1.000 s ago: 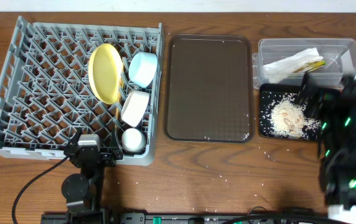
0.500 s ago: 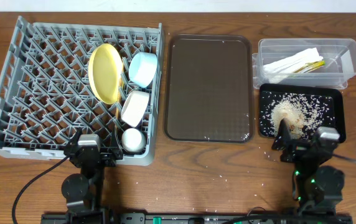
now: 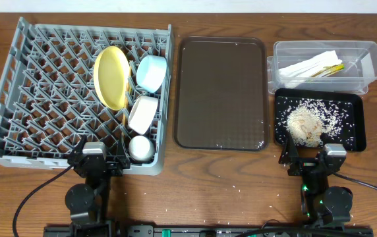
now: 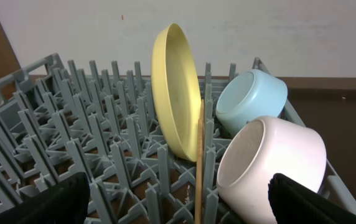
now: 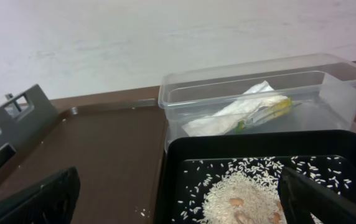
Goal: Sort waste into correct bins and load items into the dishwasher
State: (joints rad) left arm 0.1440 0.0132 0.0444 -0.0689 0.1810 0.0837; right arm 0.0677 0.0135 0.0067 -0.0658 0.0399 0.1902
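The grey dish rack (image 3: pixel 43 85) holds the upright yellow plate (image 3: pixel 111 77), the light blue bowl (image 3: pixel 152 72), the white bowl (image 3: pixel 143 113), the white cup (image 3: pixel 141 148) and a chopstick (image 4: pixel 199 168). The clear tub (image 3: pixel 325 64) holds white napkin and yellow-green wrappers (image 3: pixel 310 66). The black tray (image 3: pixel 353 122) holds a heap of rice crumbs (image 3: pixel 305 124). My left gripper (image 3: pixel 95 160) is open and empty at the rack's front edge. My right gripper (image 3: pixel 311 159) is open and empty just in front of the black tray.
The dark brown serving tray (image 3: pixel 221 92) lies between rack and bins. Stray rice grains (image 3: pixel 282 161) are scattered in the black tray. A black cable (image 3: pixel 33 194) runs from the left arm's base.
My right arm has drawn back from above the black tray to the table's front edge and settled low. The left arm has not moved.
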